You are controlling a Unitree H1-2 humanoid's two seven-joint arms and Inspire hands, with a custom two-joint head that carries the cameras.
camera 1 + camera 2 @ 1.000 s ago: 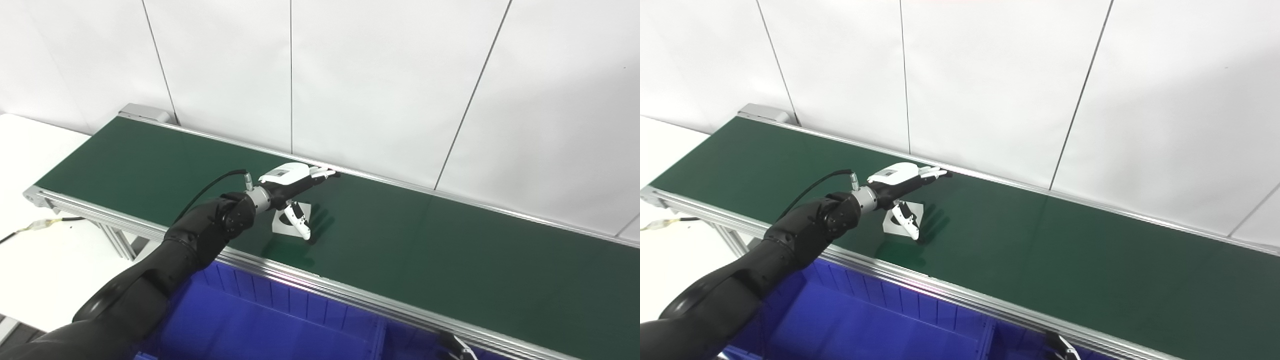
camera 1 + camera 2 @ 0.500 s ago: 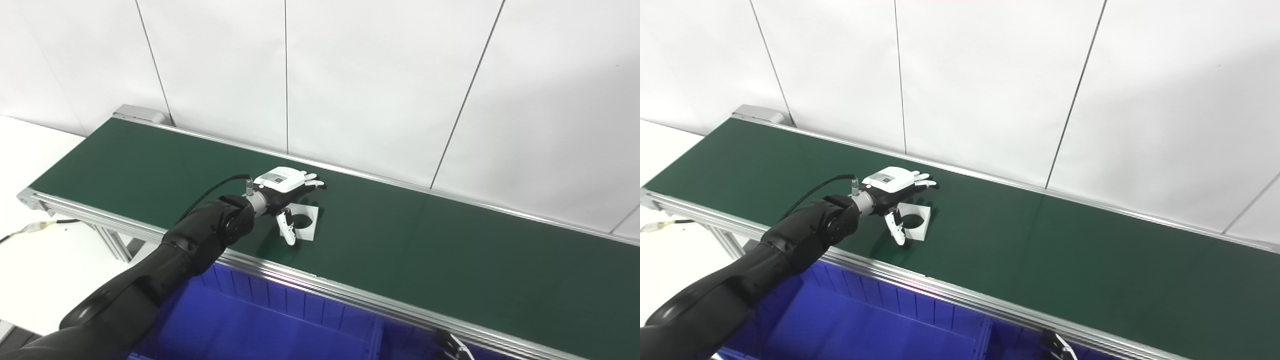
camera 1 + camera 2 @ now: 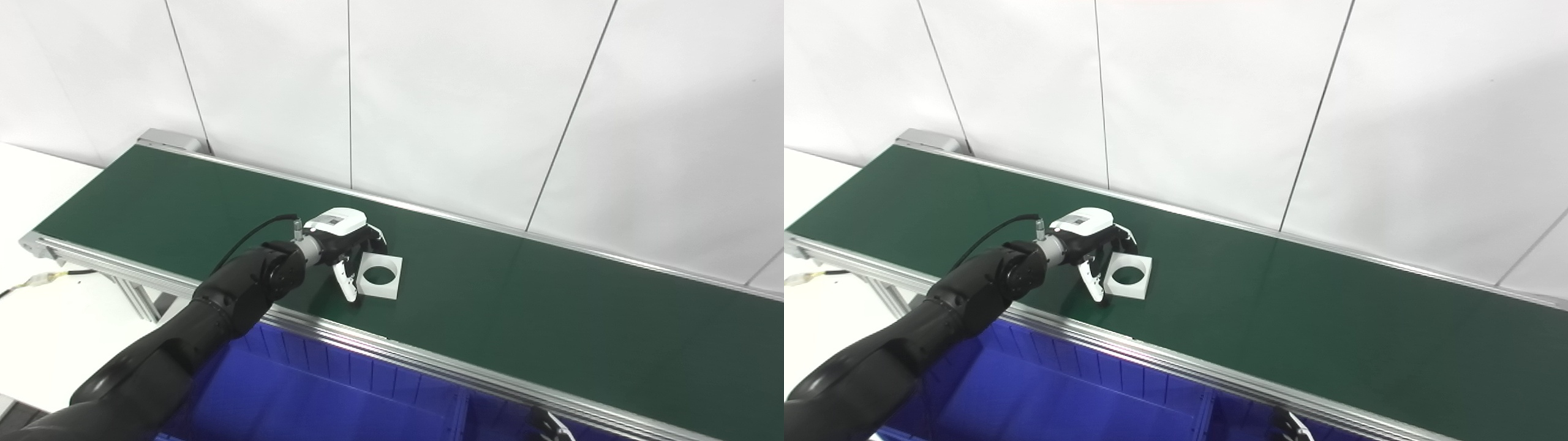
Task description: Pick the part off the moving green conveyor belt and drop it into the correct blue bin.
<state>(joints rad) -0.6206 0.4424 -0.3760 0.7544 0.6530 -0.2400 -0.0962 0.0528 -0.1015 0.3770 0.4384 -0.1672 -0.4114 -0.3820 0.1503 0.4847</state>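
- We see one white square part with a round hole through its middle, lying flat on the green conveyor belt; it has no clear long axis, and its edges sit slightly askew to the belt's rails
- Our left hand reaches in from the lower left, palm down over the part's left edge; its fingers curl toward the far corner and its thumb points down at the near-left edge; whether it truly grips we cannot tell
- Of our right hand only dark fingertips show at the bottom edge; its state we cannot tell
- Two blue bins sit side by side below the belt's near rail
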